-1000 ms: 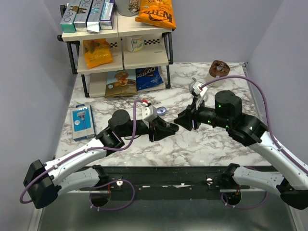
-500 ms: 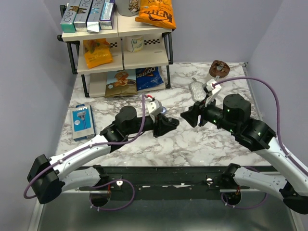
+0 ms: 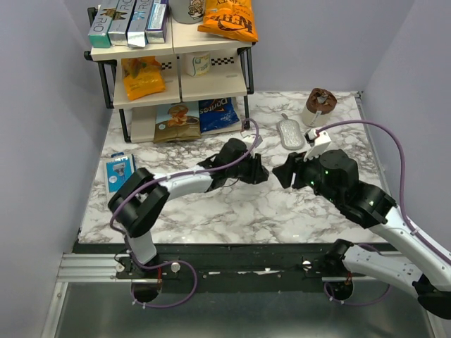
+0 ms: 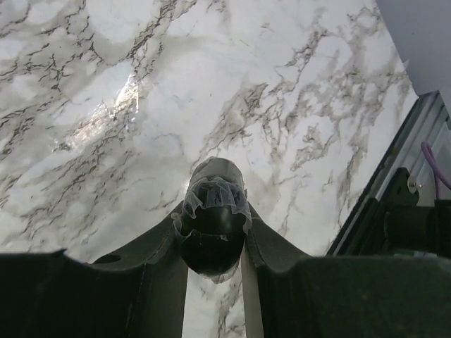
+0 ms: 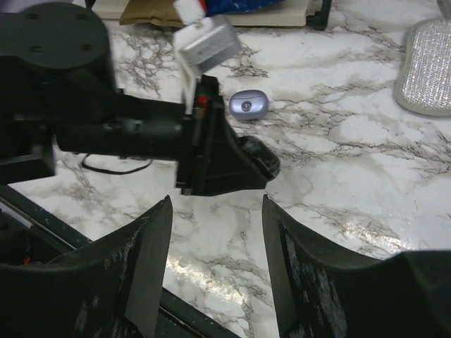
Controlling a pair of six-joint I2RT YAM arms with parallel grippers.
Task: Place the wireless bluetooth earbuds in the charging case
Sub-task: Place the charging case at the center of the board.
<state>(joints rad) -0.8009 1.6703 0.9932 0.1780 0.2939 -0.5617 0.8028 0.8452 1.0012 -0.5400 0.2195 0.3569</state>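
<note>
My left gripper [image 4: 213, 222] is shut on a glossy black rounded earbud [image 4: 211, 250] with a translucent ruffled tip, held a little above the marble. In the right wrist view the same gripper [image 5: 257, 160] reaches in from the left, with the black bud at its tip. Just behind it a pale lavender oval charging case [image 5: 248, 105] lies on the table; whether its lid is open I cannot tell. My right gripper [image 5: 216, 211] is open and empty, facing the left gripper [image 3: 257, 172] from the right [image 3: 282, 171]. In the top view the left arm hides the case.
A shelf rack [image 3: 176, 63] with snack bags stands at the back left. A silvery mesh pad [image 3: 289, 134] and a brown cup [image 3: 318, 104] lie at the back right. A blue package [image 3: 120, 176] lies at the left. The black rail [image 3: 246, 248] marks the near edge.
The left arm has stretched out to the right and rolled its wrist, carrying the bud along. The right gripper has drawn back a little to the right and opened wider.
</note>
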